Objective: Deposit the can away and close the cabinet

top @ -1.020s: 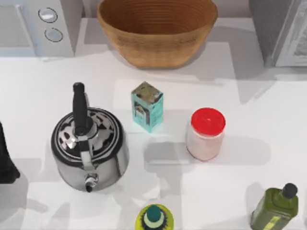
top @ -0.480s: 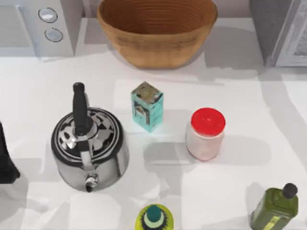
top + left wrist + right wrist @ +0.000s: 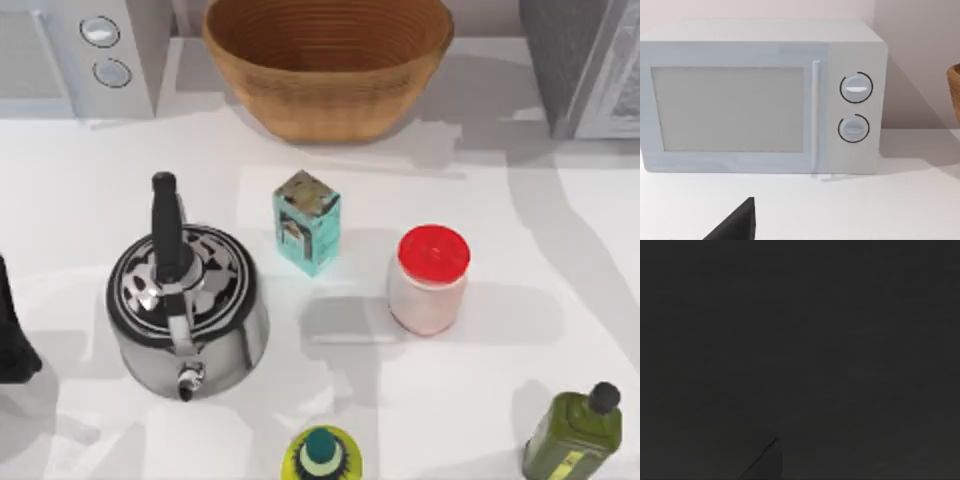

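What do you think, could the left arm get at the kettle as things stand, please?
Probably yes. The left arm sits at the table's left edge, and the kettle stands upright close beside it, with only bare table between them.

Glossy polished metal kettle, woven wicker basket, smooth matt white table

A simulated kitchen counter: a microwave, steel kettle, wicker basket and oil bottle on white tabletop.
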### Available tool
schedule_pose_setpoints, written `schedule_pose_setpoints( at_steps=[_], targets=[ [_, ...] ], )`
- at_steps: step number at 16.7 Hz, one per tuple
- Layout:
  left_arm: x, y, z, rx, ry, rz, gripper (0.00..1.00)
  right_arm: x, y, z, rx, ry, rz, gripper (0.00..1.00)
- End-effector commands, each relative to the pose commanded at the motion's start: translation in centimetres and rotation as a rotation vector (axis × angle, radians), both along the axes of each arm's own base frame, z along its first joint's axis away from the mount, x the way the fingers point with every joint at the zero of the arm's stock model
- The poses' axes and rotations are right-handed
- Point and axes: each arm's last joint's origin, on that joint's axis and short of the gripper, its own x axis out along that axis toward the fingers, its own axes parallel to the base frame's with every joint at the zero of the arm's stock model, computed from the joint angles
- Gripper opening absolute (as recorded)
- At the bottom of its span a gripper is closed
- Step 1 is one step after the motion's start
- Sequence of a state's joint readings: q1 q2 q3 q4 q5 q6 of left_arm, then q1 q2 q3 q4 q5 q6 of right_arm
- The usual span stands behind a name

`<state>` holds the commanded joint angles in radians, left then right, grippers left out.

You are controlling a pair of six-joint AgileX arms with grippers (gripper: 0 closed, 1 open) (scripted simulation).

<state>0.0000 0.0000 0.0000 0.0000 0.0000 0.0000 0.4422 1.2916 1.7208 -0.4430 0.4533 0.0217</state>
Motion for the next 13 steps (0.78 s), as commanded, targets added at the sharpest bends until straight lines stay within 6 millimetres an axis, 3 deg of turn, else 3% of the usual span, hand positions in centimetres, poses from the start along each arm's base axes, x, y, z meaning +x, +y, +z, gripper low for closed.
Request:
schedule_pose_setpoints(
  at_steps=[5,11,13],
  targets=[
    [0.0,0.0,0.0,0.000,0.000,0.000,1.00,-0.2,-0.7,0.7,0.008,-0.027,-0.027,1.00],
    [0.0,0.0,0.0,0.000,0.000,0.000,1.00,4.0,-0.6,0.5,0.004,-0.018,-0.024,1.00],
    [0.0,0.0,0.0,0.000,0.000,0.000,1.00,4.5,-0.6,0.5,0.003,-0.016,-0.017,1.00]
  ],
)
